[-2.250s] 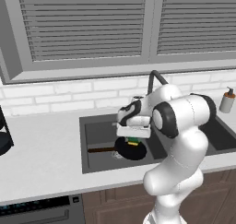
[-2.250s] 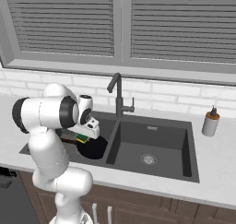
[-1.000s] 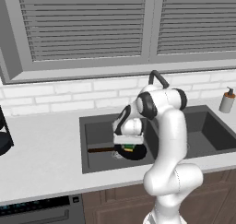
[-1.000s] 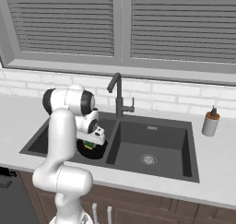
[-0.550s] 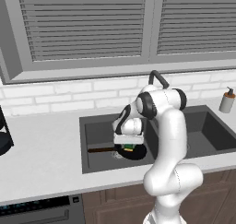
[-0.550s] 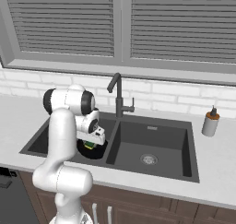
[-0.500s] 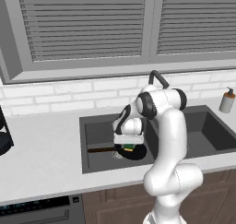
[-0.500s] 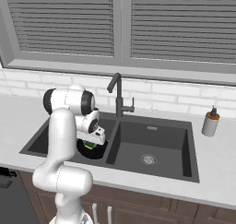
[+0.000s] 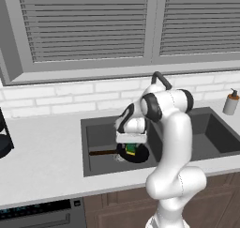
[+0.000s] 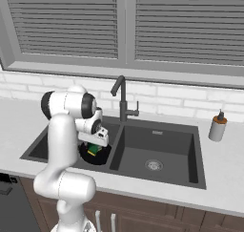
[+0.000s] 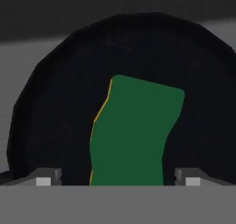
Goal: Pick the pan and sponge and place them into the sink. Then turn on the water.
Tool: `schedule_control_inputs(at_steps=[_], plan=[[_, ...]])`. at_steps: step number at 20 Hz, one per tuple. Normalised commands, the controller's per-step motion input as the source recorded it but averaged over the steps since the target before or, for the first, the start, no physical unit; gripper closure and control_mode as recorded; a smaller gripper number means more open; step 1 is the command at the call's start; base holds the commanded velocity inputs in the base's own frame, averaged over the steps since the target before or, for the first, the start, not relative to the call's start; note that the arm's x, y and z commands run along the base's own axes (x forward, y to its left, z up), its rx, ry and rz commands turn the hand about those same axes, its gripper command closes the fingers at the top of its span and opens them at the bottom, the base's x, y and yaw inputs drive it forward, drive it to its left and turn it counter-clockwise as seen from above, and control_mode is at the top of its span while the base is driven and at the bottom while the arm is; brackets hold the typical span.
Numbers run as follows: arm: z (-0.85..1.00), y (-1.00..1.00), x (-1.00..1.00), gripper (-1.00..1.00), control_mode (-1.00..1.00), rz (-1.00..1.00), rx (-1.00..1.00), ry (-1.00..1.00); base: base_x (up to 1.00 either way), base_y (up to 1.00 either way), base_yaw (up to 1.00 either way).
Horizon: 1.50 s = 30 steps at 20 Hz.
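The black pan (image 9: pixel 138 156) lies in the left basin of the dark sink (image 9: pixel 97 133), its thin handle (image 9: pixel 101 152) pointing left. In the pan rests the sponge (image 9: pixel 131 149), green side up with a thin yellow edge. My gripper (image 9: pixel 131 144) hangs low in that basin, right over the sponge. In the hand view the sponge (image 11: pixel 133 131) lies on the pan (image 11: pixel 60 112) between my fingertips (image 11: pixel 44 179), which stand wider than it with gaps on both sides. The gripper (image 10: pixel 94 147) is open over the sponge (image 10: pixel 93 150) and pan (image 10: pixel 99 159).
The dark gooseneck faucet (image 10: pixel 121 100) stands behind the divider between the basins. The right basin (image 10: pixel 157 150) has a round drain (image 10: pixel 152 165). A beige soap dispenser (image 10: pixel 218 126) sits on the counter at the right. Grey counter stretches left of the sink (image 9: pixel 42 147).
The arm came down into the left basin with the sponge, then held still. In the last half second the jaws spread wide and let go of the sponge, which now lies in the pan.
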Motion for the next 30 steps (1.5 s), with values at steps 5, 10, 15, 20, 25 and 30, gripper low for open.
schedule_control_inputs(at_steps=[5,10,15,20,25,30], plan=[[0.68,-0.07,-0.42,-1.0,-1.0,0.03,0.0,-0.17,0.0,0.0,0.0],[0.71,-0.26,-0.68,-1.0,-1.0,0.03,0.0,-0.24,0.0,0.0,0.0],[0.6,-0.28,-0.62,-1.0,-1.0,0.03,0.0,-0.28,0.0,0.0,0.0],[0.75,-0.2,-0.24,-1.0,-1.0,0.05,0.0,-0.32,0.0,0.0,0.0],[0.93,-0.16,-0.04,-1.0,-1.0,0.06,0.03,-0.32,0.0,0.0,0.0],[0.7,-0.19,-0.25,-1.0,-1.0,0.01,0.02,-0.23,0.0,0.0,0.0]])
